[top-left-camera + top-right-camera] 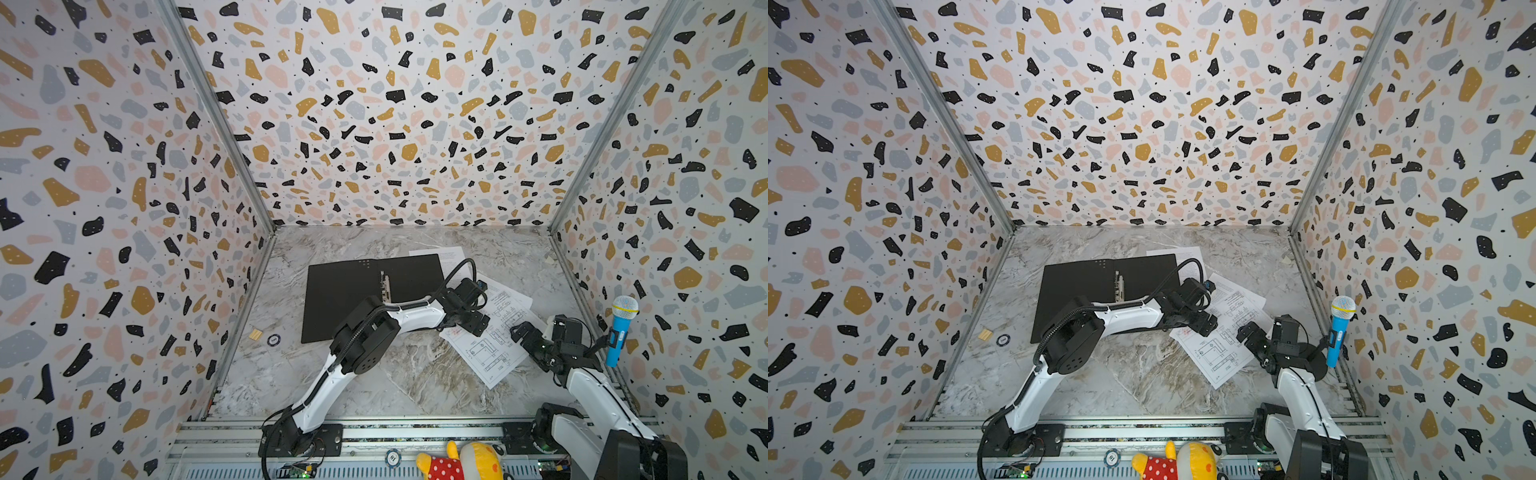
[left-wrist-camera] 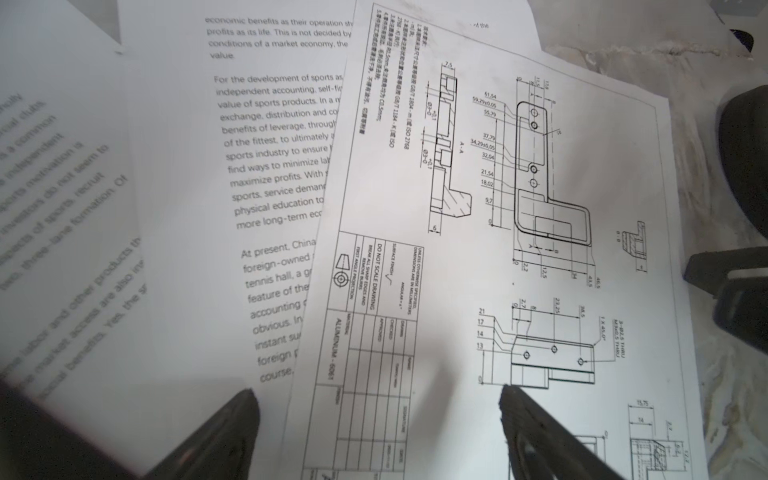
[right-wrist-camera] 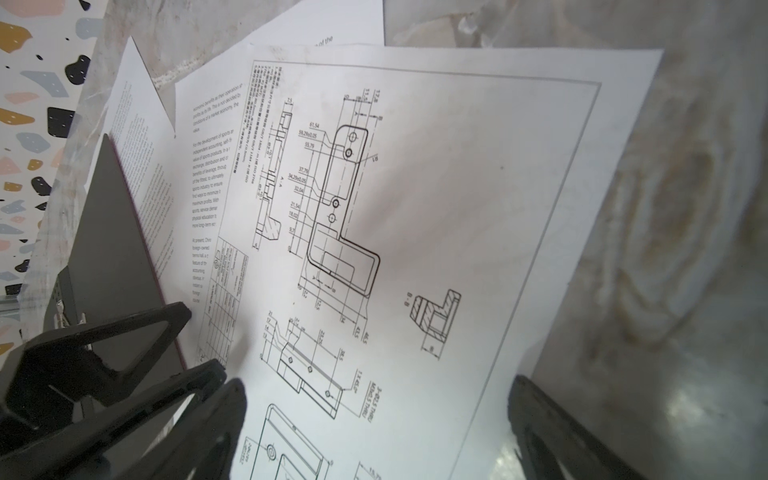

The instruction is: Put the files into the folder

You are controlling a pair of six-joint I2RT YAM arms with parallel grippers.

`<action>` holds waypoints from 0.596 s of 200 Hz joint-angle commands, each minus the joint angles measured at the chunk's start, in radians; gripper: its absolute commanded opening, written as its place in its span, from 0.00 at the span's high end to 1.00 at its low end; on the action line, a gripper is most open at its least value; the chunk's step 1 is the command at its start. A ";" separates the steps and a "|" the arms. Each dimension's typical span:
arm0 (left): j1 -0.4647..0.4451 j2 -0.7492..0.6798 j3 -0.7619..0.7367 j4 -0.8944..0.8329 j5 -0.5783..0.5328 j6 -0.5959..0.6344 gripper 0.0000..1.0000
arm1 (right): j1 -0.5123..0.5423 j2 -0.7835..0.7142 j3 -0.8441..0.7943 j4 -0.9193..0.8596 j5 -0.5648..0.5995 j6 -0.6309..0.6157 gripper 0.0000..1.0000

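The folder (image 1: 340, 291) (image 1: 1075, 291) lay open and flat on the marble table (image 1: 374, 374), its black inside facing up and the metal spine clip (image 1: 385, 286) (image 1: 1119, 286) running down its middle. None of the files was inside it. All three were fanned out on the table to its right. One text sheet (image 1: 444, 257) (image 1: 1183, 254) had a corner under the folder's far right corner. A second text sheet (image 2: 270, 166) (image 3: 208, 166) lay beside it. The drawing sheet (image 1: 490, 353) (image 1: 1221, 361) (image 2: 498, 249) (image 3: 436, 208) lay skewed on top of that second sheet, nearest the front of the table. The left arm reached across the folder's near right part, and the left gripper (image 1: 476, 324) (image 1: 1204, 324) (image 2: 376, 397) hung low over the drawing sheet's edge on the folder side. Its jaws were spread wide and held nothing. In the left wrist view, one finger stood over the second text sheet and the other over the drawing sheet. Whether the tips touched the paper could not be told. The right gripper (image 1: 519, 332) (image 1: 1248, 332) (image 3: 378, 384) hovered over the opposite side of the same drawing sheet, facing the left one. It too was wide apart and empty, and the right wrist view showed the sheet filling the span between its fingers. The folder (image 3: 112, 232) stood beyond the left gripper's black fingers (image 3: 124, 332), well apart from the right gripper.
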 commanded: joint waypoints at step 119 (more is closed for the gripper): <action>-0.004 -0.027 0.002 -0.002 0.047 0.002 0.09 | -0.008 -0.072 0.081 -0.220 0.025 -0.025 0.01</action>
